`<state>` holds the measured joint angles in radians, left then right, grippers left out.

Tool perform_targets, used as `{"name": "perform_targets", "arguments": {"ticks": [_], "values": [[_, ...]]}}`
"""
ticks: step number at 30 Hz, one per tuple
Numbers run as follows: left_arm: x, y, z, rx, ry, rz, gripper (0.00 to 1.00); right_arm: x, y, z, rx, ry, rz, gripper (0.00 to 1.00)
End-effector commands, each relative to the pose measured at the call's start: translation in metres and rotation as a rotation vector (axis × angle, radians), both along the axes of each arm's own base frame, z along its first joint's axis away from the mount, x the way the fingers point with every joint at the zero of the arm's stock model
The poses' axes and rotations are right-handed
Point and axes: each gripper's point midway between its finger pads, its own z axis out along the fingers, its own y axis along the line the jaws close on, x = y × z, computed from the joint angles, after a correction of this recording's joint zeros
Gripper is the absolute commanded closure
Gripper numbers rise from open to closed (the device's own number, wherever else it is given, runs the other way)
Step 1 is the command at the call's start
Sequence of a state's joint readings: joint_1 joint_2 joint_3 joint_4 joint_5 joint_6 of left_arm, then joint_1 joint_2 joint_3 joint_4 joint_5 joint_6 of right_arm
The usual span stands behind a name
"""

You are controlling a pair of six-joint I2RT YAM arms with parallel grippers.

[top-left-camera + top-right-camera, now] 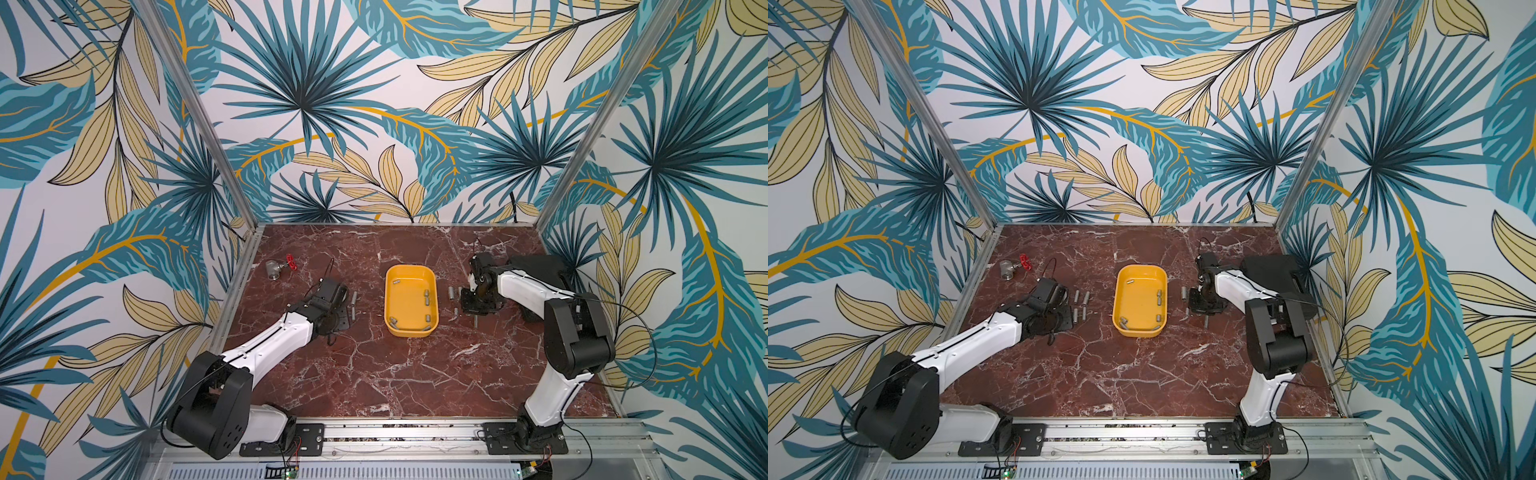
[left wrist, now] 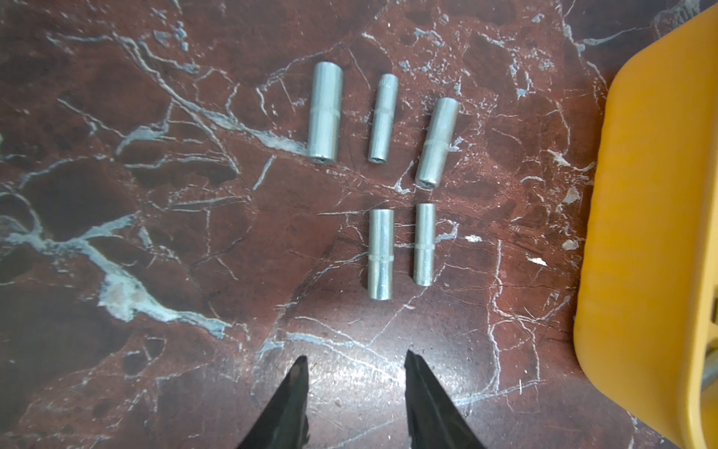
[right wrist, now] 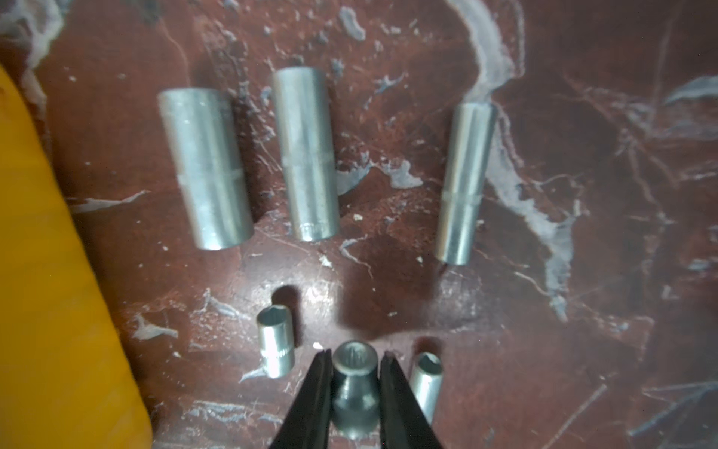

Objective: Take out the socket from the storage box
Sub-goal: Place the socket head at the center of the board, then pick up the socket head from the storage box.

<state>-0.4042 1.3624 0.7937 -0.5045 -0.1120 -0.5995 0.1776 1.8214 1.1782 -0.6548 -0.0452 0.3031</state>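
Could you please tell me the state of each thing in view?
Yellow tray: upright, sockets lying inside.
Left gripper: open, empty.
Right gripper: shut on a short socket.
Loose sockets: lying flat beside the tray.
Valve: untouched, away from both grippers.

Arms: white shells, black joints, on left arm [image 1: 266, 353] and right arm [image 1: 548, 395].
Cables: thin, black.
Fingers: black, tapered, on left gripper [image 2: 354, 357] and right gripper [image 3: 356, 353].

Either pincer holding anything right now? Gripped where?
Right pincer pinches a short silver socket across its sides, near its open end. Left pincer is open, holding nothing.
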Motion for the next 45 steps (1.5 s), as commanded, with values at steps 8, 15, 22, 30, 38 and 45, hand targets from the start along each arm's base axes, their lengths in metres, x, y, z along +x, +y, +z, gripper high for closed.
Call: {"name": "perform_targets", "arguments": {"ticks": [8, 15, 22, 30, 38, 45], "values": [[0.001, 0.001, 0.007, 0.002, -0.015, -0.004, 0.56, 0.001, 0.002, -0.006, -0.01, 0.014, 0.0, 0.71], [0.006, -0.006, 0.014, 0.001, -0.025, -0.027, 0.56, 0.002, 0.004, 0.004, 0.001, 0.0, 0.007, 0.69], [0.023, -0.041, 0.045, 0.017, -0.082, -0.127, 0.55, 0.006, 0.005, 0.051, 0.027, -0.105, 0.001, 0.67], [0.045, -0.132, 0.077, -0.016, -0.139, -0.334, 0.54, 0.005, 0.002, 0.096, 0.039, -0.212, -0.008, 0.66], [0.061, -0.217, 0.061, -0.028, -0.105, -0.515, 0.54, -0.002, -0.011, 0.101, 0.11, -0.245, -0.084, 0.64], [0.068, -0.264, 0.036, -0.058, -0.053, -0.604, 0.54, -0.013, -0.026, 0.095, 0.121, -0.237, -0.124, 0.64]]}}
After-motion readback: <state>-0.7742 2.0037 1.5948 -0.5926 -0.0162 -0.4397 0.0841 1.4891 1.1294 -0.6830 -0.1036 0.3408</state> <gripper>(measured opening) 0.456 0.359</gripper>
